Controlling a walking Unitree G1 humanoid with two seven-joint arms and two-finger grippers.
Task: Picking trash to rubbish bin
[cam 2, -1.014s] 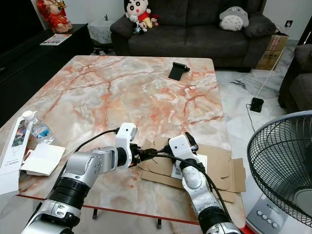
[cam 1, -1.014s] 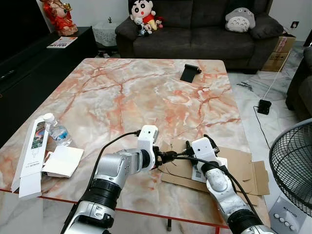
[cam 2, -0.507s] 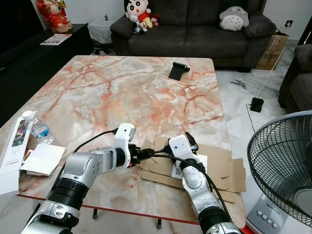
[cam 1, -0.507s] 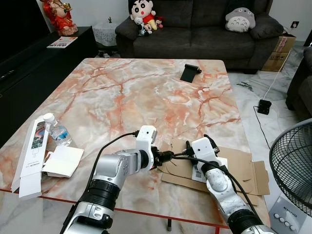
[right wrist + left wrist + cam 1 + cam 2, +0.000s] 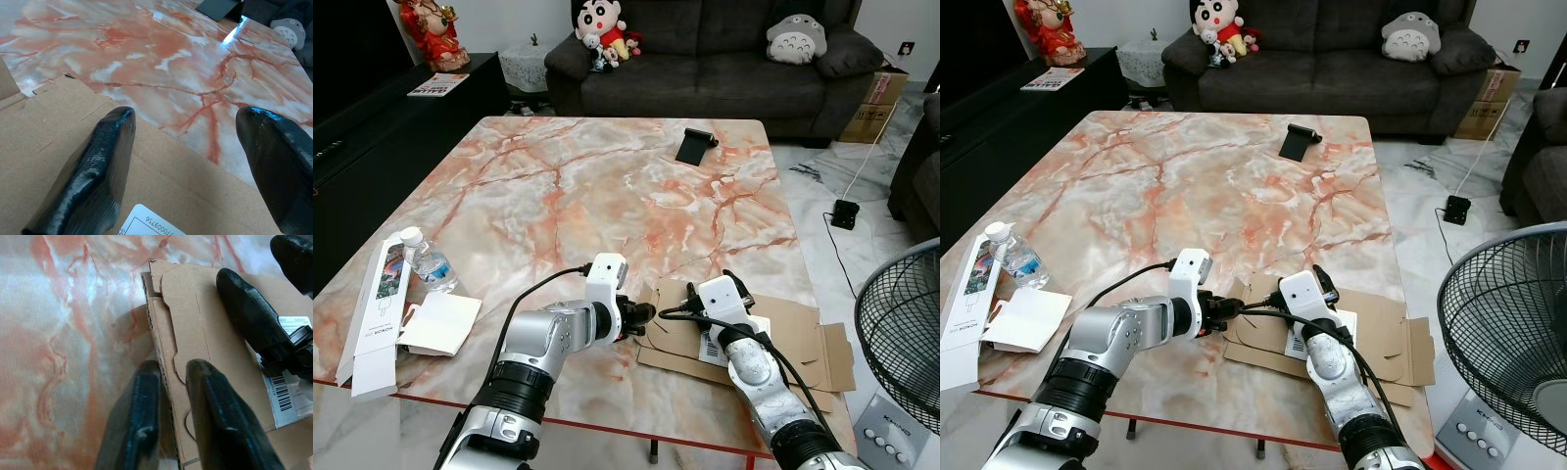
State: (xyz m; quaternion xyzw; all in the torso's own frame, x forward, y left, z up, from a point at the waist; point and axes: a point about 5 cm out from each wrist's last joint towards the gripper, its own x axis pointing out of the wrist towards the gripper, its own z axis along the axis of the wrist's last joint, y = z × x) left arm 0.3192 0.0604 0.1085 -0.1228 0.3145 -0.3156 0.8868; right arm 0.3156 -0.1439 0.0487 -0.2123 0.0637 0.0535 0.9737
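Note:
A flattened brown cardboard box (image 5: 793, 338) with a white barcode label lies on the marble table (image 5: 607, 196) at its front right corner. My left gripper (image 5: 641, 315) is at the cardboard's left edge. In the left wrist view its fingers (image 5: 146, 401) stand close together, with the cardboard (image 5: 205, 333) edge showing in the gap between them, not pinched. My right gripper (image 5: 695, 296) hovers just over the same piece from the right. It is open, its fingers (image 5: 98, 166) spread wide above the cardboard (image 5: 49, 127) with nothing between them.
A water bottle (image 5: 429, 264) and two white cartons (image 5: 382, 313) lie at the table's front left. A black stand (image 5: 693, 145) sits at the far side. A floor fan (image 5: 906, 333) stands right of the table, a dark sofa (image 5: 724, 69) behind it.
My left gripper has drawn back slightly to the left along the cardboard's edge, its fingers now closer together. The right arm has barely moved.

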